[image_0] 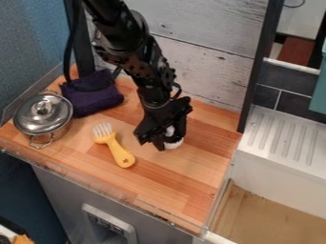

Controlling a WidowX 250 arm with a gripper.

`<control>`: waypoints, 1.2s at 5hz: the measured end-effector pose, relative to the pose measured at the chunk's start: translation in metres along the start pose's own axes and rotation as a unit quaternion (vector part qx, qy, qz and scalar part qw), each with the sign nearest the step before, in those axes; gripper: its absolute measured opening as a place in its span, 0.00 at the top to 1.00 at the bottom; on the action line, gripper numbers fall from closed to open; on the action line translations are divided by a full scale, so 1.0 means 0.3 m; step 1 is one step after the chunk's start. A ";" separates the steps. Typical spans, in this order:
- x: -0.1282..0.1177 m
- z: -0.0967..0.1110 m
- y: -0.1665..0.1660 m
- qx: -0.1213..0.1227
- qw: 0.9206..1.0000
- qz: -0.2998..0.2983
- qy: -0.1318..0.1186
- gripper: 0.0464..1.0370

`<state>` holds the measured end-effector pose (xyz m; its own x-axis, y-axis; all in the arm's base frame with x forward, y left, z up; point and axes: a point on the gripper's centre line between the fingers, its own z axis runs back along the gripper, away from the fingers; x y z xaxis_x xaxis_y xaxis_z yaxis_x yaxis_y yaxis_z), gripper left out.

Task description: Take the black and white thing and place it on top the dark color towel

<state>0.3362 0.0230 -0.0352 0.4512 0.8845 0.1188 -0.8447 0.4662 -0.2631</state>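
Because the small black and white object [174,143] sits directly below and between the jaws of the black robot gripper [168,141], the coming grasp or lift turns on that close overlap; the object's long axis can't be made out, nor whether the jaws are wide, narrow or holding it. From there, the folded dark purple towel [94,97] lies toward the view's upper left, on the wooden tabletop [168,178]. Beside it, the round silver metal pot [43,114] has its lid on, contents hidden.
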 end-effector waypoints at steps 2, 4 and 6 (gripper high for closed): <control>0.019 0.011 0.018 0.016 0.999 -0.001 -0.029 0.43; 0.148 0.072 0.098 0.020 0.995 0.065 -0.068 0.81; 0.358 0.133 0.129 0.008 0.984 0.135 -0.114 0.81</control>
<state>0.3404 0.1367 0.0056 0.1354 0.9564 0.2588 -0.9303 0.2126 -0.2989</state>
